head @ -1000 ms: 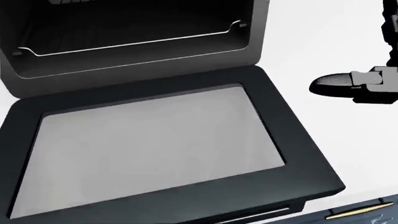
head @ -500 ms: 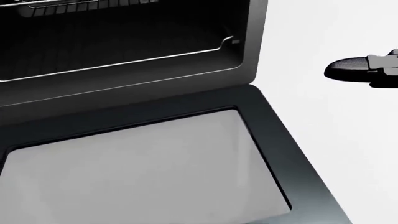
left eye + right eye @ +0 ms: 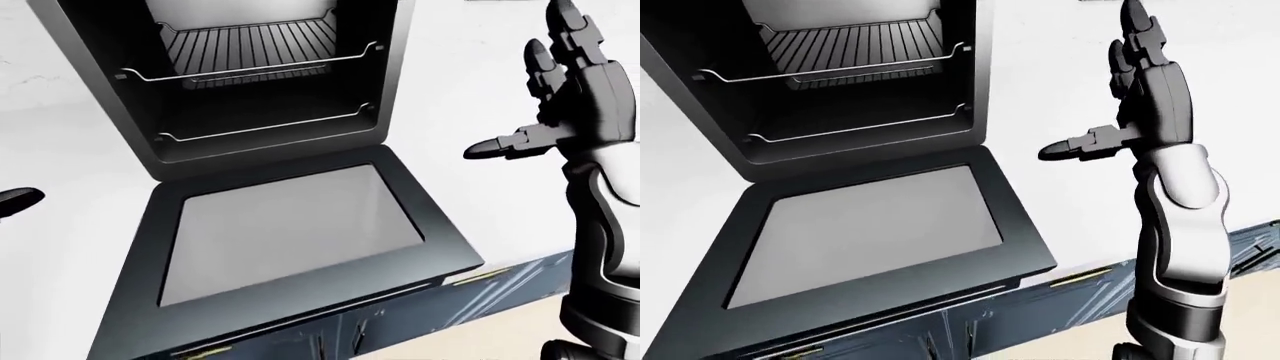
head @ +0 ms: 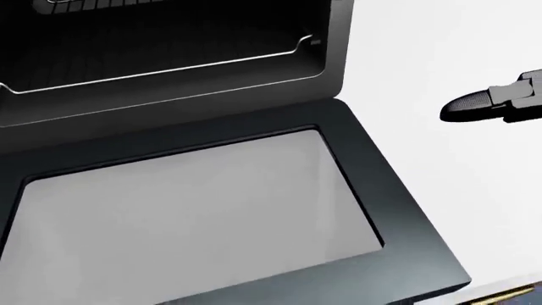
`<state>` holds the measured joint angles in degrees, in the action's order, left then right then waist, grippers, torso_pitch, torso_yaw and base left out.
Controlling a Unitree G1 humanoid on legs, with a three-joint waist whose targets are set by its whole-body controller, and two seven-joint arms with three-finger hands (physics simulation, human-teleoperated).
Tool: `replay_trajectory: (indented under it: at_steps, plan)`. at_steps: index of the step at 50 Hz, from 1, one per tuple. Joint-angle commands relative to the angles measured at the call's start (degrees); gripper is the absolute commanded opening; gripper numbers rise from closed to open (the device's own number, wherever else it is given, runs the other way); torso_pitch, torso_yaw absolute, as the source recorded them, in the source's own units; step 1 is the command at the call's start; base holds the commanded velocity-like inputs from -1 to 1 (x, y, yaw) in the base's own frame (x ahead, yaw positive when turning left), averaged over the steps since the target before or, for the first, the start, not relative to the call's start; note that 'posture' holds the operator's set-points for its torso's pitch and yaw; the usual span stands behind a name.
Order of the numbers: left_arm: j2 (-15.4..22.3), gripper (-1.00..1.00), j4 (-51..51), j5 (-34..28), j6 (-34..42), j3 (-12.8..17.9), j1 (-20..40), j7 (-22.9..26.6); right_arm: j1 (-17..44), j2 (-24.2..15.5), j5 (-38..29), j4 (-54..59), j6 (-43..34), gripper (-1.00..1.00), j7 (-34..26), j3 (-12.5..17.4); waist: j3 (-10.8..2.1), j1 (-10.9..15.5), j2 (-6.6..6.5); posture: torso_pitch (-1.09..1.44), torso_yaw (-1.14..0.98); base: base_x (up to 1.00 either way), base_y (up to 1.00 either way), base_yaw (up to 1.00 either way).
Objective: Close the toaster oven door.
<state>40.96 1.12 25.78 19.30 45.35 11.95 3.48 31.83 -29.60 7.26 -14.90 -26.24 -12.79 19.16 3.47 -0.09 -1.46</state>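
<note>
The black toaster oven (image 3: pixel 265 79) stands open, with two wire racks inside. Its door (image 3: pixel 290 240), black-framed with a grey glass pane, lies folded down flat over the counter's edge; it also fills the head view (image 4: pixel 195 210). My right hand (image 3: pixel 1110 97) is open, fingers spread and pointing up, thumb toward the oven, to the right of the oven and apart from it. Only its thumb tip shows in the head view (image 4: pixel 474 105). A dark fingertip of my left hand (image 3: pixel 15 201) shows at the left edge of the left-eye view, apart from the door.
The oven sits on a white counter (image 3: pixel 470 97) before a white wall. Dark blue cabinet fronts with brass handles (image 3: pixel 1080 279) run below the counter's edge, under the open door.
The head view has shifted: the oven and door slid down, then partly back up. My right thumb tip stays at the right edge, apart from the door.
</note>
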Motion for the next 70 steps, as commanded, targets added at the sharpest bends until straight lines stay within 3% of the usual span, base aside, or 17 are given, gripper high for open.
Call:
replay_trajectory:
  at_steps: [1,9,31,48,70]
  plan:
    - [1.71,1.00,-2.00,0.17,-1.48,1.12,1.01,0.06,1.32,-1.19,-0.89,-1.91,1.76,1.00,-1.16,1.11,-1.14,-0.06,-0.31,0.00,0.00,0.00,0.00,0.00]
    - [1.79,1.00,-2.23,0.26,-1.17,1.34,0.95,0.03,-0.05,-1.59,-2.81,-2.85,2.79,1.00,-4.87,1.79,-1.51,-0.12,-0.43,0.00,0.00,0.00,0.00,0.00]
    - [2.43,1.00,-1.83,0.61,-1.08,1.60,1.15,-0.06,-4.47,2.19,-9.38,-4.89,8.49,1.00,-10.86,0.44,-2.28,-0.65,-1.09,0.00,0.00,0.00,0.00,0.00]
    - [2.38,1.00,-1.93,0.59,-1.08,1.91,0.84,0.09,-6.02,5.50,-15.02,-2.74,13.32,1.00,-9.59,-1.27,-2.51,-0.73,-1.23,0.00,0.00,0.00,0.00,0.00]
    - [2.65,1.00,-1.75,0.81,-0.98,1.98,0.98,0.05,-7.45,6.35,-15.75,-3.10,14.67,1.00,-11.43,-1.42,-2.00,-0.78,-1.24,0.00,0.00,0.00,0.00,0.00]
